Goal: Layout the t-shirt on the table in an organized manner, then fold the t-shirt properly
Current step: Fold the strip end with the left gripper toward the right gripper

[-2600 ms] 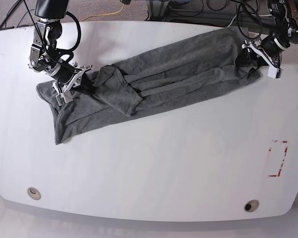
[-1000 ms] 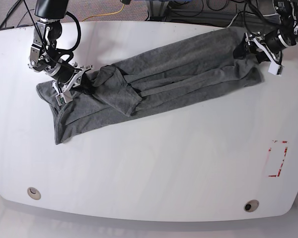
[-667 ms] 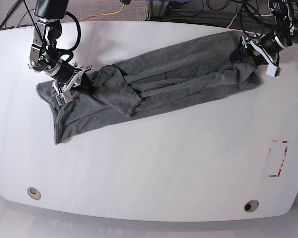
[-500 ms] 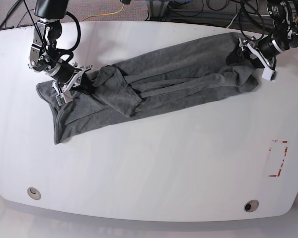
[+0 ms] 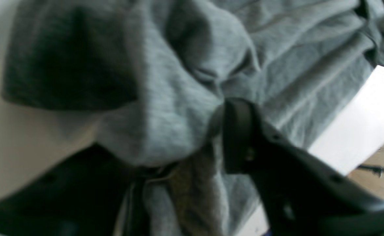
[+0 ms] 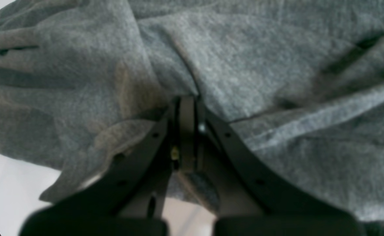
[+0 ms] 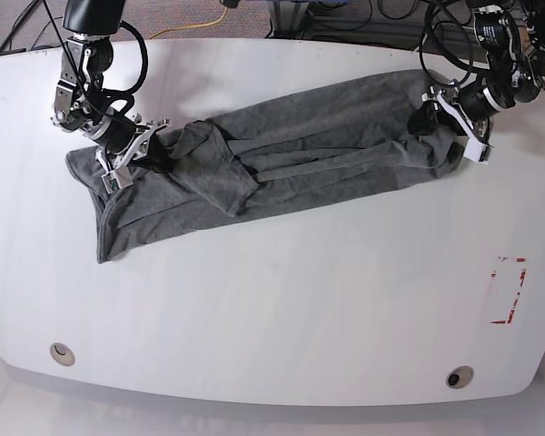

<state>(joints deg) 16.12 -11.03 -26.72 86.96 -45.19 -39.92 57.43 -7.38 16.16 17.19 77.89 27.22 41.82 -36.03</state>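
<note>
Still at the spreading-out step, the t-shirt [image 7: 272, 168] lies bunched across the table's [image 7: 282, 309] far half, the right gripper [image 7: 127, 156] clamped on one end, the left gripper [image 7: 452, 118] half-closed around cloth at the other, so next comes pulling it flat.

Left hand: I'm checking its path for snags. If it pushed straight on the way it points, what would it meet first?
Probably only more t-shirt: the left hand already has bunched grey cloth between its fingers, with folds directly ahead.
</note>
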